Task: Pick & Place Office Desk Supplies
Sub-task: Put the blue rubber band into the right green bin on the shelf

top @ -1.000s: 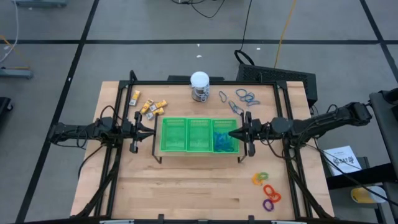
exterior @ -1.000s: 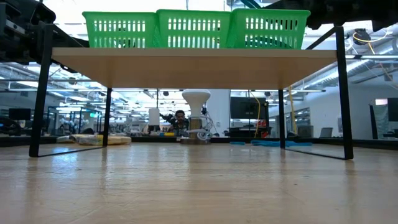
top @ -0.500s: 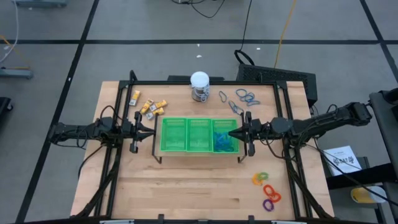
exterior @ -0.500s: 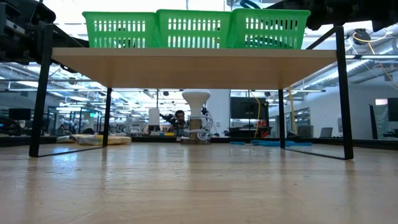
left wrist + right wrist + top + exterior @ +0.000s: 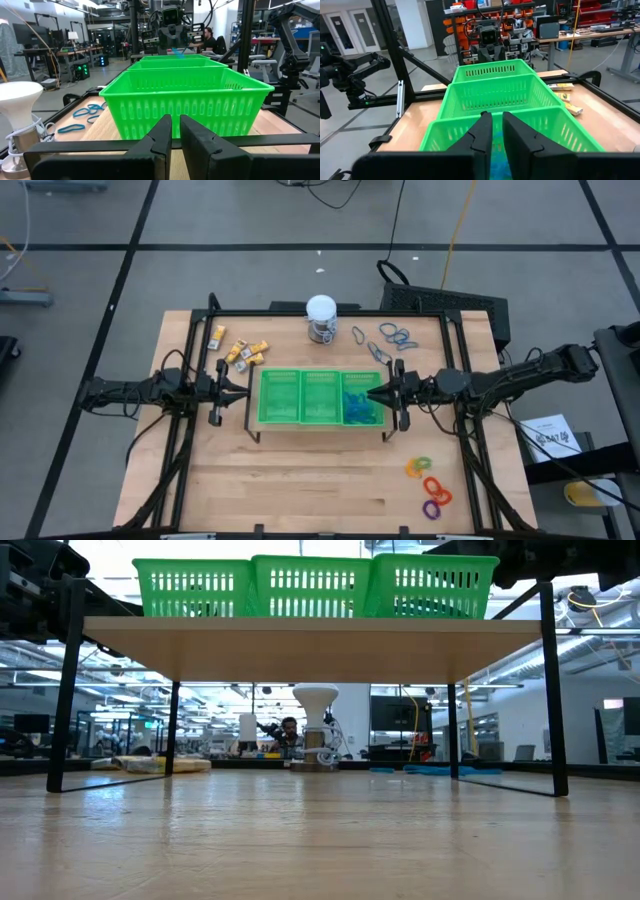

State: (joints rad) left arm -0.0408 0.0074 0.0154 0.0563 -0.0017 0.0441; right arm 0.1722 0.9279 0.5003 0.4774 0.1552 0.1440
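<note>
At the centre of the high view, the right hand [image 5: 375,394] hung over the green tray's [image 5: 318,420] right compartment, fingers slightly parted, pinching nothing visible. Blue loops [image 5: 397,333] lay nearest it, toward the frame's top; the left hand [image 5: 243,393] waited slightly open.

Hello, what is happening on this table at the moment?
Two robot arms are sorting small supplies into a green tray. The right gripper sits over the tray's right compartment, where blue loops already lie, fingers slightly apart. The left gripper waits slightly open at the tray's left end. Yellow-and-white pieces, more loops and coloured rings remain outside.
</note>
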